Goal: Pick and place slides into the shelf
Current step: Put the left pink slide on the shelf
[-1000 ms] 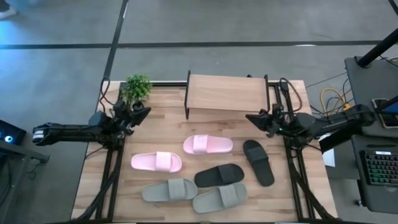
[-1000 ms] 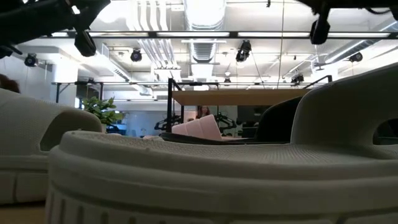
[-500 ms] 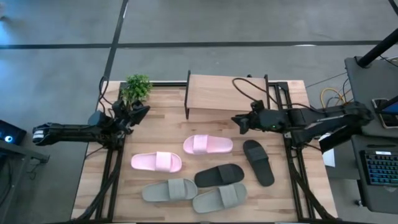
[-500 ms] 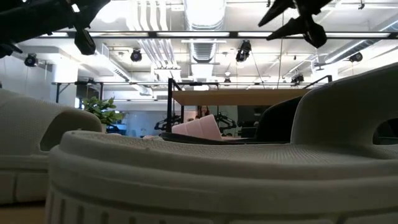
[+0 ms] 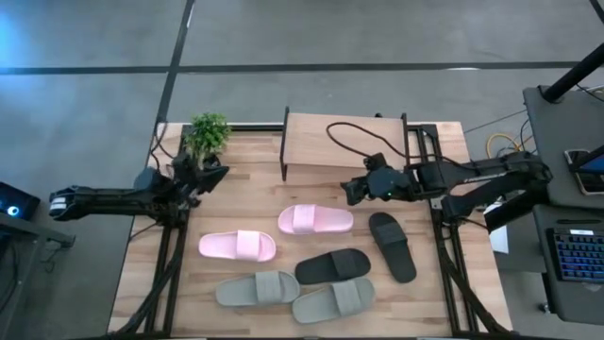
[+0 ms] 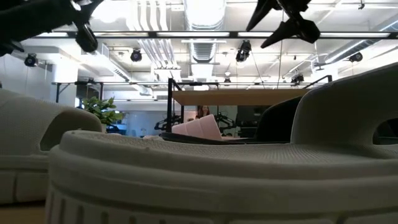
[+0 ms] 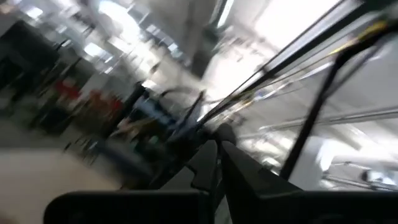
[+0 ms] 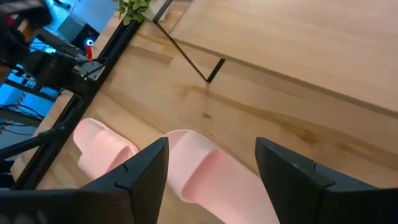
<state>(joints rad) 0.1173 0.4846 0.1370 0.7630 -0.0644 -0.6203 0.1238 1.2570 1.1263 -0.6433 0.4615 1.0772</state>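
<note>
The six slides lie on the wooden tabletop: a pink one [image 5: 315, 219] mid-table, its mate [image 5: 237, 246] to the left, two black ones [image 5: 392, 246] [image 5: 332, 266], and two grey-green ones [image 5: 257, 288] [image 5: 332, 300] near the front edge. All rest on their soles. The shelf [image 5: 344, 142] stands at the far edge. My right gripper [image 5: 345, 192] hangs open above the table, between the shelf and the mid-table pink slide [image 8: 205, 177], touching nothing. My left gripper [image 5: 215, 173] waits shut over the far left of the table.
A small potted plant [image 5: 206, 132] stands at the far left corner beside the shelf. A black cable [image 5: 351, 130] from my right arm loops over the shelf's plank top. Bare tabletop [image 5: 250, 194] lies between the plant and the pink slides.
My right gripper has moved from the table's right edge toward the left, stopping over the spot just beyond the mid-table pink slide, and its fingers have opened partway. The slides have not moved.
</note>
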